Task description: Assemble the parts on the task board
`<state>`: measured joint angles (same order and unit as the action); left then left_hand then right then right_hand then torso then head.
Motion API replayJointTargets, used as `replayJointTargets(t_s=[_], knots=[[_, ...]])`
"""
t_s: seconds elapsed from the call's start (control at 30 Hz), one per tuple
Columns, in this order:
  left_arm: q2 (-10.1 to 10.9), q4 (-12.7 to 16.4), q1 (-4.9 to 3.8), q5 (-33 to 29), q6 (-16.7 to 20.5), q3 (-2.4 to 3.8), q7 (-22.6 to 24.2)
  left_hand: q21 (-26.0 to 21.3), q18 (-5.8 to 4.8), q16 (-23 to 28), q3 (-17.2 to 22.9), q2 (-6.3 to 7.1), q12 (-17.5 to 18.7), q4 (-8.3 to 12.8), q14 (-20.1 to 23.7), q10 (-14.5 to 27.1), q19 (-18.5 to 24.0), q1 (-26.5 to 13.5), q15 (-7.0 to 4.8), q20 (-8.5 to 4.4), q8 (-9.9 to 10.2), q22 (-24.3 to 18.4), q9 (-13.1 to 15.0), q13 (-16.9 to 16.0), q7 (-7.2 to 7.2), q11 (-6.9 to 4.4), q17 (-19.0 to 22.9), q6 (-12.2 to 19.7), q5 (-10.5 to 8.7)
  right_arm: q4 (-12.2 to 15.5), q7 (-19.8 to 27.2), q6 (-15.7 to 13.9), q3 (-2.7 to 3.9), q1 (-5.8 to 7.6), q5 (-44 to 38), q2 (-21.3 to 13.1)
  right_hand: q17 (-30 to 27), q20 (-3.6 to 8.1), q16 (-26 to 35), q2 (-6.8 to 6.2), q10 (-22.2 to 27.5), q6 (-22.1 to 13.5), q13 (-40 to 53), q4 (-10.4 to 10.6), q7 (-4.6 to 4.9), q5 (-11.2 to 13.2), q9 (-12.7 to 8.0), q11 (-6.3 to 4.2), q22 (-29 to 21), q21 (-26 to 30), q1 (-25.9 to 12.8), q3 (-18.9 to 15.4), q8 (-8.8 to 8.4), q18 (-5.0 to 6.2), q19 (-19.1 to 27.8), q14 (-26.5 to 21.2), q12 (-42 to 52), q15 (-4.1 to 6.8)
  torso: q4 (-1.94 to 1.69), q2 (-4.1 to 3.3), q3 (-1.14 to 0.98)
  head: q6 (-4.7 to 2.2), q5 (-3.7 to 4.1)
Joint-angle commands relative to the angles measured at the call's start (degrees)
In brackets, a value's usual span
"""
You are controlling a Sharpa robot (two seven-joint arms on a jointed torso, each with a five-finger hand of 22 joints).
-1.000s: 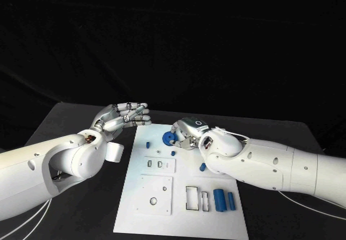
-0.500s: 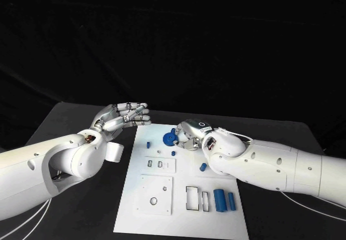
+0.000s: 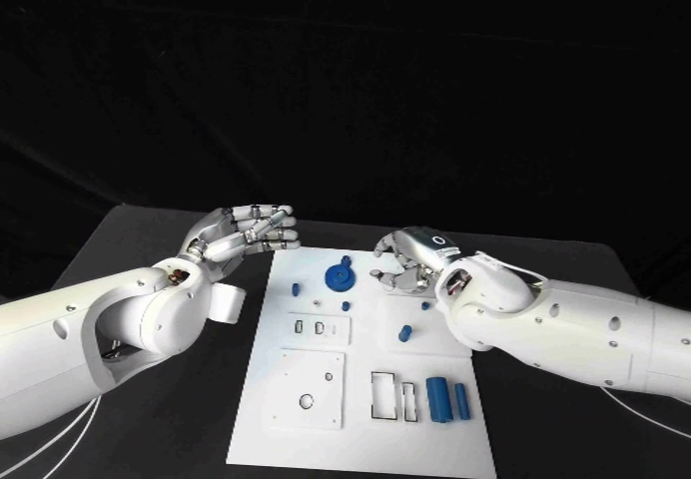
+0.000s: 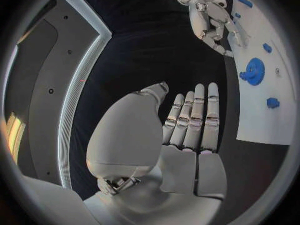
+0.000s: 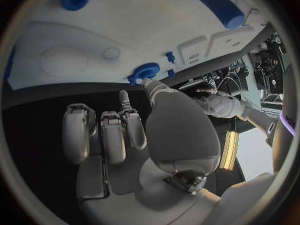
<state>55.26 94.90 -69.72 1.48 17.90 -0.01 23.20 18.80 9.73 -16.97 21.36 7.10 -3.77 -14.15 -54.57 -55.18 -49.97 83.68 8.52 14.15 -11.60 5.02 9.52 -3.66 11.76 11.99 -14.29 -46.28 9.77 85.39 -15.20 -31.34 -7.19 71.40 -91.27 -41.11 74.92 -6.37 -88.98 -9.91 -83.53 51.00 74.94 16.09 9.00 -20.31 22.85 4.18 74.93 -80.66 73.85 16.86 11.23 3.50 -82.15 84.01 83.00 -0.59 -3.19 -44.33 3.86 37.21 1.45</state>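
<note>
The white task board (image 3: 360,349) lies mid-table. A blue gear (image 3: 342,274) sits on its far part, seen too in the left wrist view (image 4: 254,71) and in the right wrist view (image 5: 147,71). My right hand (image 3: 410,261) hovers just right of the gear, fingers loosely bent and apart, holding nothing; its thumb tip (image 5: 149,83) points toward the gear. My left hand (image 3: 248,232) hangs above the board's far left corner, off the plate, fingers (image 4: 194,117) straight and empty. Two blue cylinders (image 3: 448,399) lie at the board's near right.
Small blue pieces sit on the board: one near the left edge (image 3: 296,288), one below the gear (image 3: 347,305), one further right (image 3: 404,332). Rectangular slots (image 3: 391,395) and a round hole (image 3: 307,401) lie in the near half. Black table (image 3: 159,239) surrounds the board.
My right hand has drawn back to the right from the blue gear, leaving it on the board. The left hand has stayed put.
</note>
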Motion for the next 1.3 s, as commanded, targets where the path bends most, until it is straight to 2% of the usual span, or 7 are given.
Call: replayJointTargets(t_s=[0.03, 0.2, 0.33, 0.5, 0.7, 0.93, 1.3], knots=[[-0.03, -0.02, -0.06, 0.14, -0.55, 0.04, 0.43, -0.19, 0.72, 0.29, 0.34, -0.01, 0.18, 0.11, 0.09, 0.32, -0.09, -0.35, 0.25, 0.41, 0.25, -0.07, -0.06, -0.02, 3.54, -0.08, -0.09, 0.39, 0.08, 1.86, 7.86, -3.52, 0.10, 0.87, 9.97, -3.04, 12.25, 0.02, -0.27, -2.91, -0.42, 0.54, 7.15, -0.31, 0.00, 0.50, 0.06, 0.03, 4.32, -0.09, 0.19, -0.43, -0.28, -0.44, -0.16, 5.36, 0.19, 0.38, 0.36, 0.15, -0.17, -0.11, 0.33], [-0.17, -0.33, -0.05, 0.14, -0.80, 0.03, 0.51, -0.19, 0.72, 0.29, 0.35, 0.01, 0.17, 0.12, 0.09, 0.34, -0.09, -0.35, 0.25, 0.41, 0.26, -0.08, -0.06, -0.02, 3.54, -0.08, -0.10, 0.40, 0.08, 2.80, 17.86, 3.07, 0.15, 1.97, 23.79, -9.68, 10.24, 0.01, 0.34, -4.22, 1.23, 0.44, 5.40, -3.40, 0.19, 2.38, -0.02, 0.18, 1.77, 2.51, 5.05, 0.35, -0.85, 0.29, 1.99, 4.85, -1.55, 0.31, 0.88, 0.47, -0.59, 0.01, 0.66], [-0.37, -0.65, -0.02, 0.14, -1.08, 0.03, 0.60, -0.20, 0.73, 0.31, 0.38, 0.03, 0.16, 0.15, 0.10, 0.36, -0.09, -0.36, 0.26, 0.41, 0.27, -0.09, -0.07, -0.03, 3.54, -0.08, -0.12, 0.40, 0.07, 1.96, 22.39, 6.87, 0.10, 1.89, 27.81, -12.88, 9.74, -0.17, 0.53, -4.92, 2.24, 0.08, 4.55, -4.84, 0.40, 3.29, -0.12, 0.39, 0.32, 4.12, 6.97, 0.07, -1.29, 0.69, 3.33, 4.71, -2.42, 0.11, 1.24, 0.55, -1.00, 0.13, 0.96], [-0.66, -1.19, 0.02, 0.14, -1.36, 0.02, 0.72, -0.20, 0.73, 0.31, 0.40, 0.05, 0.14, 0.17, 0.10, 0.36, -0.09, -0.36, 0.26, 0.42, 0.28, -0.09, -0.07, -0.03, 3.54, -0.08, -0.13, 0.39, 0.07, 0.38, 24.85, 8.75, 0.03, 0.54, 28.82, -15.16, 9.59, -0.24, 0.59, -5.14, 2.42, -0.42, 4.45, -5.39, 0.46, 3.43, -0.23, 0.45, 0.24, 4.32, 7.75, -0.35, -1.70, 0.71, 3.46, 4.66, -2.53, 0.05, 1.47, 0.61, -1.55, 0.13, 0.98], [-0.87, -1.74, 0.09, 0.14, -1.56, 0.01, 0.83, -0.21, 0.73, 0.32, 0.42, 0.07, 0.13, 0.19, 0.10, 0.36, -0.09, -0.36, 0.26, 0.42, 0.28, -0.10, -0.07, -0.04, 3.53, -0.08, -0.14, 0.38, 0.07, -2.38, 25.46, 9.26, -0.01, -1.43, 28.47, -15.69, 9.80, -0.28, 0.54, -4.98, 2.47, -0.39, 4.46, -5.76, 0.55, 3.00, -0.23, 0.53, 0.33, 4.31, 8.40, -0.42, -1.78, 0.69, 3.41, 4.70, -2.52, 0.00, 1.59, 0.54, -2.02, 0.21, 1.02], [-1.05, -2.03, 0.12, 0.19, -1.66, 0.01, 0.64, -0.21, 0.73, 0.32, 0.42, 0.07, 0.13, 0.19, 0.10, 0.36, -0.09, -0.36, 0.26, 0.42, 0.28, -0.10, -0.07, -0.04, 3.53, -0.08, -0.14, 0.38, 0.07, -4.21, 23.59, 7.95, -0.02, -2.38, 27.78, -15.54, 10.23, -0.31, 0.41, -4.64, 2.30, -0.30, 4.64, -5.64, 0.61, 2.52, -0.22, 0.57, 0.64, 4.05, 8.32, -0.41, -1.81, 0.61, 3.15, 4.82, -2.35, -0.03, 1.36, 0.28, -2.24, 0.12, 1.19], [-1.06, -2.09, 0.12, 0.25, -1.76, 0.00, 0.56, -0.21, 0.73, 0.32, 0.42, 0.07, 0.13, 0.19, 0.10, 0.36, -0.09, -0.36, 0.26, 0.42, 0.28, -0.10, -0.07, -0.04, 3.53, -0.08, -0.14, 0.38, 0.07, -5.97, 21.47, 6.46, -0.02, -2.62, 29.18, -14.26, 10.38, -0.33, 0.36, -3.79, 1.92, 0.08, 4.98, -5.31, 0.62, 2.39, -0.18, 0.56, 1.03, 3.72, 8.07, -0.01, -1.74, 0.52, 2.79, 4.87, -1.99, -0.04, 1.29, 0.26, -2.14, 0.29, 1.30]])
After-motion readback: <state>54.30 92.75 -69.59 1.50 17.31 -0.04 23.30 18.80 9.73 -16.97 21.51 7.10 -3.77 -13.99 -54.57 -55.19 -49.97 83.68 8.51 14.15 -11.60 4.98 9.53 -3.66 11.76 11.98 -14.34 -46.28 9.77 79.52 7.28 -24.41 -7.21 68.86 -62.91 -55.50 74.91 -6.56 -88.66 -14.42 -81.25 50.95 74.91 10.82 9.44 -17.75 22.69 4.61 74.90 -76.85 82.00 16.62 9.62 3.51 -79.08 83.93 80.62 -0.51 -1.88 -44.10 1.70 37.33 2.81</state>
